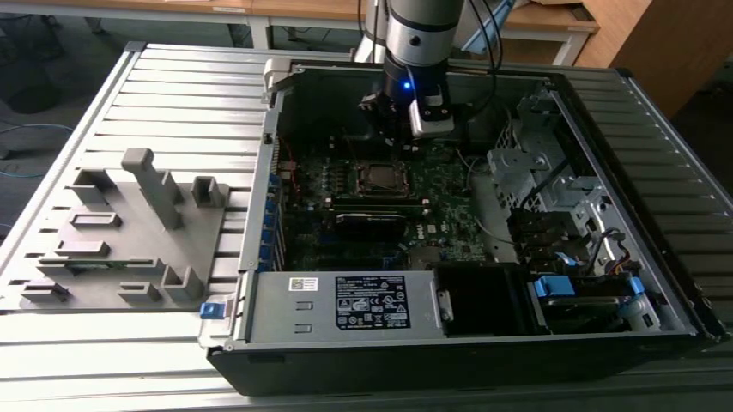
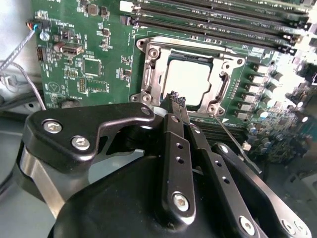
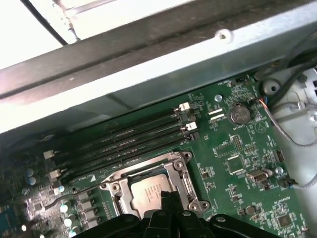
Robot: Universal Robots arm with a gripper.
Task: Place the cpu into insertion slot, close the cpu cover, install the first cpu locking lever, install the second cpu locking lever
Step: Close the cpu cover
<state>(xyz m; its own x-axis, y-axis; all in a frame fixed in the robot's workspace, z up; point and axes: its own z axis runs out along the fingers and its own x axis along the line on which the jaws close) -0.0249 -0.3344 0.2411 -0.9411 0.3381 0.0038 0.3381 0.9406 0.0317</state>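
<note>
Arm: mine, hung over the open computer case.
My fingers: dark, pointed down near the insertion slot.
Bench: slatted metal, carried a grey fixture tray at the exterior view's left.

No print is legible: the black label on the power supply and the motherboard markings blur.

Arm: single, silver-grey, standing near vertical in the exterior view. Wrist: dark housing, blue light lit. End effector: black, two slim fingers drawn together, tips meeting, pointed downward.
</note>
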